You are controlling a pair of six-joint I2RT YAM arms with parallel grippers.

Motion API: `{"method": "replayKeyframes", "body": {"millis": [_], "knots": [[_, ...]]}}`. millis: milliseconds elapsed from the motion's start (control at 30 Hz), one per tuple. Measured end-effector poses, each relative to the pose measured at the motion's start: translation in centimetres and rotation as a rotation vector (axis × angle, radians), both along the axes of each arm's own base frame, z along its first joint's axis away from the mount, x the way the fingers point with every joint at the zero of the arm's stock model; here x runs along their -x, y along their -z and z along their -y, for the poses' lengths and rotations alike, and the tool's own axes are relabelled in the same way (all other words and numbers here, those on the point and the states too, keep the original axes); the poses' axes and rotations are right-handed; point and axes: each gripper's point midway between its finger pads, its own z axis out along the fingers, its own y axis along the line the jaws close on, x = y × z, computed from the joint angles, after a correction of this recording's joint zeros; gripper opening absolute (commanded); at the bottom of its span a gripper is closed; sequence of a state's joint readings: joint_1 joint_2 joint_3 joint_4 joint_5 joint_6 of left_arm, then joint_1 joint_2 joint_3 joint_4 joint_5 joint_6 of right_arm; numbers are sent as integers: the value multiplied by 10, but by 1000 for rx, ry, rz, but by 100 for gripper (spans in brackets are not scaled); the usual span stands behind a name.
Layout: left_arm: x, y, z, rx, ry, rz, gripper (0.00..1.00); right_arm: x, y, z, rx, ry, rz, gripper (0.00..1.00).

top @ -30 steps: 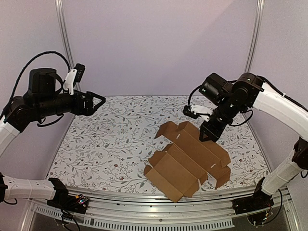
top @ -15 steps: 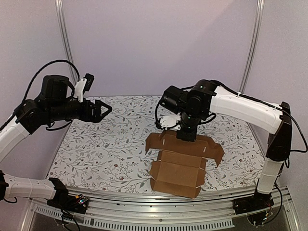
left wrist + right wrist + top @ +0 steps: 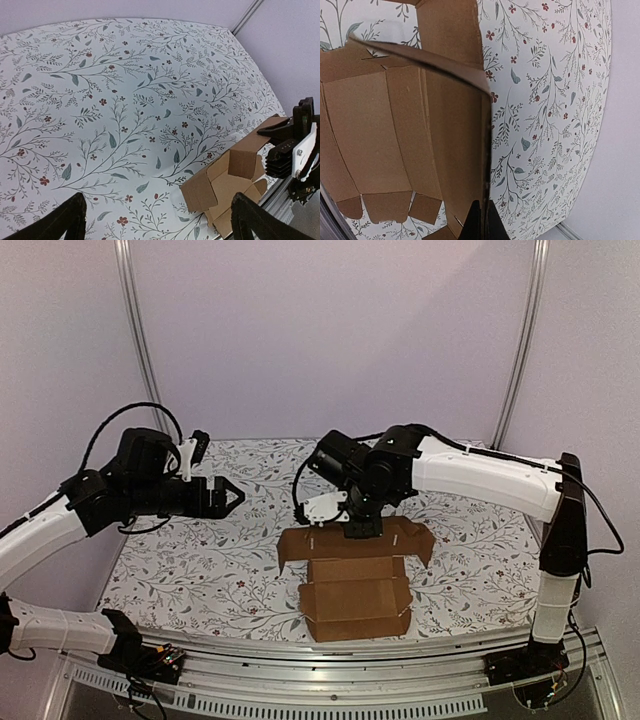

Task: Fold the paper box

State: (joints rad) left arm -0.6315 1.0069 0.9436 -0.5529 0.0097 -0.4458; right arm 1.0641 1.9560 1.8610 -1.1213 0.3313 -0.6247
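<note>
The right fingers (image 3: 476,226) were found closed on the edge of the rear panel (image 3: 318,543) of the paper box (image 3: 395,125); the cardboard was pinched between them and appeared edge-on in the wrist view. The left fingers (image 3: 65,222) were found spread wide and empty, held above the bench (image 3: 100,75) well to the left of the box. The box was located near the middle of the bench, toward its near edge. Its near portion was partly erected into low walls, its far panel was raised off the surface by the right arm, and its side flaps were splayed outward. The step in hand was judged to be the turning of this rear panel about its crease. For it to be done well, it was considered that the panel should be swung in an arc about the crease rather than pulled sideways, since the light blank rested unrestrained and could be dragged across the bench. It was further advised that the left arm be brought down onto the base panel to steady it, and that the pinch be kept moderate, as thin board may buckle away from the score line. No brand, label or writing was found on the box, which was plain brown. The bench covering carried only a printed leaf-and-flower pattern, and no legible marking was made out on either arm.
</note>
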Motion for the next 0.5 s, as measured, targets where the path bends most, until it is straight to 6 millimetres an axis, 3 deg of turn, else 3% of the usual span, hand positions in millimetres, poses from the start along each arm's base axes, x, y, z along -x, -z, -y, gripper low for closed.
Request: {"method": "replayKeyframes", "body": {"millis": [200,367,433,500], "knots": [[-1,20,13,49,22,-54,98,2,23,-8,0,-30,11,0],[-3,48,35,74,83,-151,85,2,26,-13,-19,-37,16,0],[-4,60,45,79,110,-192,71,2,28,-15,-28,-34,13,0],[-4,69,53,85,137,-226,44,3,30,-15,-33,-28,8,0]]}}
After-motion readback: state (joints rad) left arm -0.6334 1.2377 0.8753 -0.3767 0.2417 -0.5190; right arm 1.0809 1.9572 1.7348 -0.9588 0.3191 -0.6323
